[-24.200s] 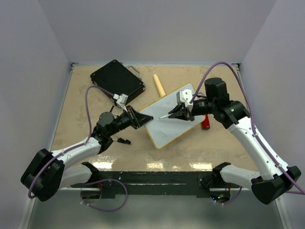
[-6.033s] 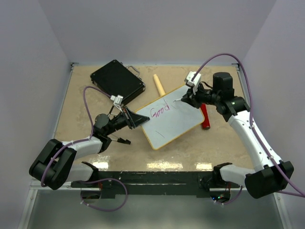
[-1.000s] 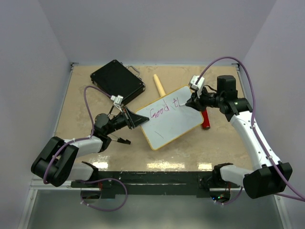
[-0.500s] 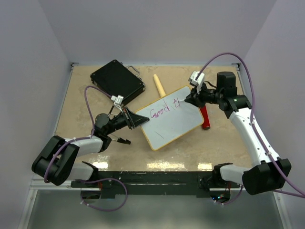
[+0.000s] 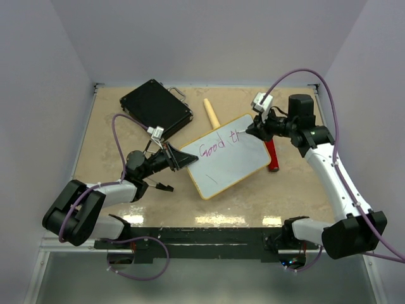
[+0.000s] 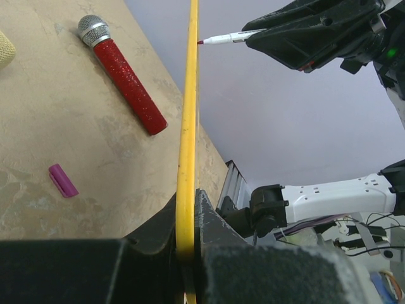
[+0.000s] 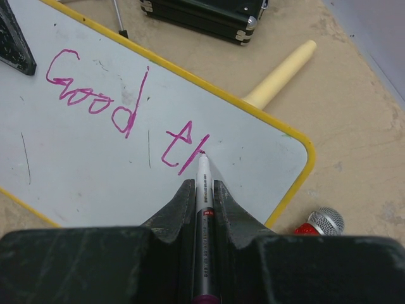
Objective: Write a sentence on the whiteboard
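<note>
The whiteboard (image 5: 228, 168), white with a yellow frame, is held tilted at the table's middle. My left gripper (image 5: 181, 158) is shut on its left edge; in the left wrist view the board shows edge-on as a yellow strip (image 6: 188, 114) between my gripper's (image 6: 187, 212) jaws. The sentence (image 5: 218, 143) reads "Good t" and the upright of an "h" in magenta, also seen in the right wrist view (image 7: 120, 107). My right gripper (image 5: 252, 130) is shut on a white marker (image 7: 204, 202). The marker's tip touches the board (image 7: 76, 171) at the upright of the "h".
A black case (image 5: 156, 106) lies at the back left. A wooden handle (image 5: 211, 113) lies behind the board. A red microphone (image 5: 273, 159) lies right of the board, under my right arm. A purple marker cap (image 6: 63, 180) lies on the table.
The board was blank 24 s ago; "Good" came first. In the last second the right gripper moved the marker a little and the stroke after "t" is still only the upright of an "h".
</note>
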